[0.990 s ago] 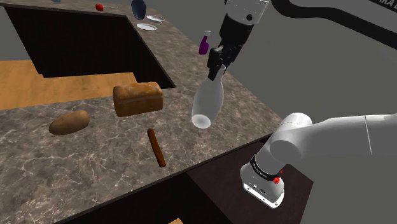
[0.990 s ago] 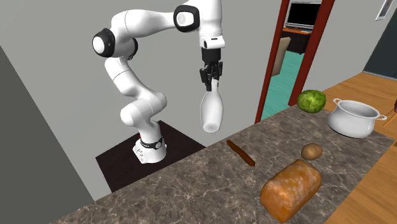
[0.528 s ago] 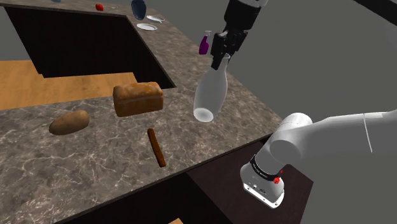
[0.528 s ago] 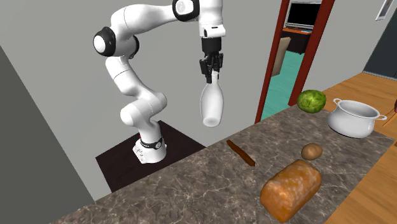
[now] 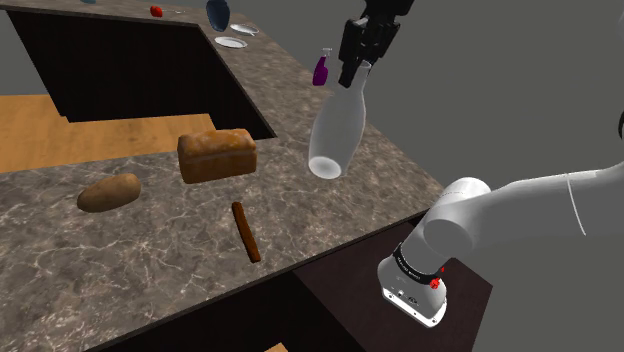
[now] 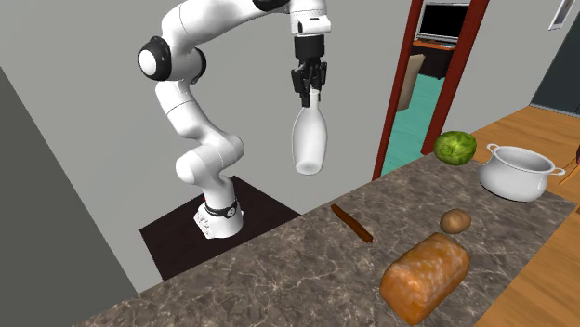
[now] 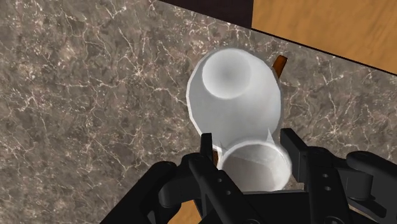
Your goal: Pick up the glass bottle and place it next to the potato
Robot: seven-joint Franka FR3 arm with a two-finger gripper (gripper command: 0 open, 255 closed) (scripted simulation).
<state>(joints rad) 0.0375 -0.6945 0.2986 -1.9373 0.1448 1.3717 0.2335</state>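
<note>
A whitish glass bottle (image 5: 337, 125) hangs by its neck high above the marble counter (image 5: 150, 250), base downward and a little tilted. My gripper (image 5: 357, 65) is shut on the neck. In the second exterior view the bottle (image 6: 308, 144) dangles from the gripper (image 6: 309, 93) over the counter's far edge. In the wrist view the gripper (image 7: 251, 153) clasps the neck and the bottle's body (image 7: 234, 95) hides the counter below. The brown potato (image 5: 108, 191) lies toward the shoulder view's left, a little nearer than the bread; in the second exterior view the potato (image 6: 454, 220) is near the pot.
A bread loaf (image 5: 216, 154) and a brown stick (image 5: 246, 232) lie between bottle and potato. A purple bottle (image 5: 321, 68), a plate (image 5: 231, 42) and a blue vase (image 5: 218, 12) stand at the counter's far end. A green cabbage (image 6: 454, 147) and a pot (image 6: 517, 172) sit beyond the potato.
The gripper has risen steadily with the bottle in its grip, lifting it higher above the counter. Nothing on the counter moved.
</note>
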